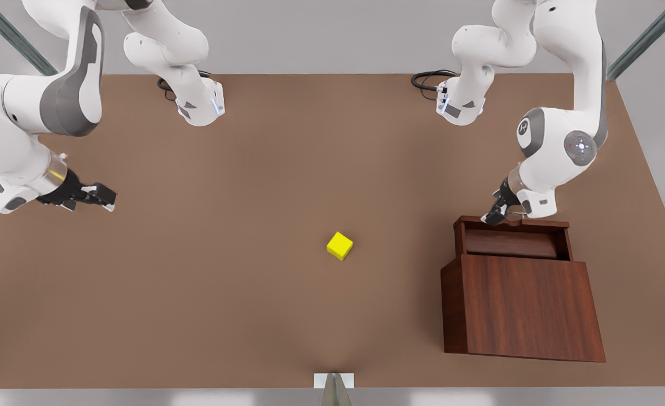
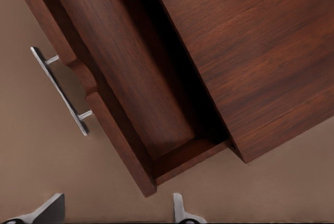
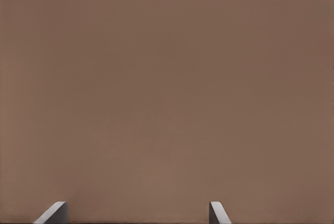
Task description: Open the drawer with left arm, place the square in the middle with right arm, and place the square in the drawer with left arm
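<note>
Drawer (image 1: 511, 241) stood open | square (image 1: 339, 246) sat mid-table (image 1: 197, 282), well clear of it | left pincer (image 1: 496, 213) spread, empty, above its handle (image 2: 60, 89) | right pincer (image 1: 100, 196) spread, empty, waited far off | drawer placement remained.

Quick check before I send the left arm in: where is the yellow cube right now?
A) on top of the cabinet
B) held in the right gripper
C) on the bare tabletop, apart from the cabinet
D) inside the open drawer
C: the yellow cube sits alone on the tabletop, clear of the cabinet, the drawer and both grippers.
</note>
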### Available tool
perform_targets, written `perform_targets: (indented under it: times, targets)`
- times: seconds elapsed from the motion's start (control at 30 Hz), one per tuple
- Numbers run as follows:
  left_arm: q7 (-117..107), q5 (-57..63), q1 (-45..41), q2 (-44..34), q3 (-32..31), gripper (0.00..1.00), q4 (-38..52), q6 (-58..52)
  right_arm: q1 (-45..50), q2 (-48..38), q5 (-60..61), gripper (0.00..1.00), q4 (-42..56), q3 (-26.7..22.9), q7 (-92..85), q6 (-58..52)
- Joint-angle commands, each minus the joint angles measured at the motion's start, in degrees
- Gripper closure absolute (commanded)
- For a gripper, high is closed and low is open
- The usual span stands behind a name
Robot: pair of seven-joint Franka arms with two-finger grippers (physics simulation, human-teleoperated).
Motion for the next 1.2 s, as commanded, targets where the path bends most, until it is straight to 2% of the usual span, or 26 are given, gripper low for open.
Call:
perform_targets:
  times: [0.0,0.1,0.17,0.3,0.43,0.63,0.77,0.87,1.17]
  targets:
    - [0.0,0.5,-2.1,0.4,-0.7,0.0,0.9,-0.3,-0.5,-0.1,0.1,0.0,0.6,0.1,0.1,-0.6]
    - [0.0,1.9,-2.9,6.3,-8.3,0.0,7.5,0.7,-0.3,0.9,0.0,0.0,2.3,0.1,1.2,-0.3]
    - [-0.1,3.6,-9.0,13.5,-9.2,0.0,15.0,0.5,-1.0,0.8,0.0,0.0,2.3,-0.2,1.1,-0.3]
    - [3.1,5.9,-15.3,23.9,-9.2,0.0,26.4,-0.1,-0.9,0.9,-0.1,0.0,4.9,0.0,1.1,0.9]
    - [14.4,6.4,-16.1,26.2,-9.2,0.0,27.2,0.5,-0.8,1.5,0.2,0.0,5.0,0.1,1.1,1.0]
    - [11.2,5.6,-19.8,33.3,-9.6,0.0,32.2,5.4,-0.2,2.1,0.1,0.0,5.0,0.3,1.1,1.9]
    - [23.0,5.5,-20.5,35.2,-9.6,0.0,32.9,7.6,-0.7,2.1,0.1,0.0,5.0,0.2,1.1,2.0]
    - [15.1,5.8,-21.9,36.3,-9.6,0.0,32.9,10.5,-0.4,2.3,0.2,0.0,5.0,0.2,1.1,3.2]
    - [34.3,7.6,-23.8,43.8,-9.5,0.0,37.5,14.0,-0.5,2.5,0.3,0.0,5.0,0.2,1.1,4.1]
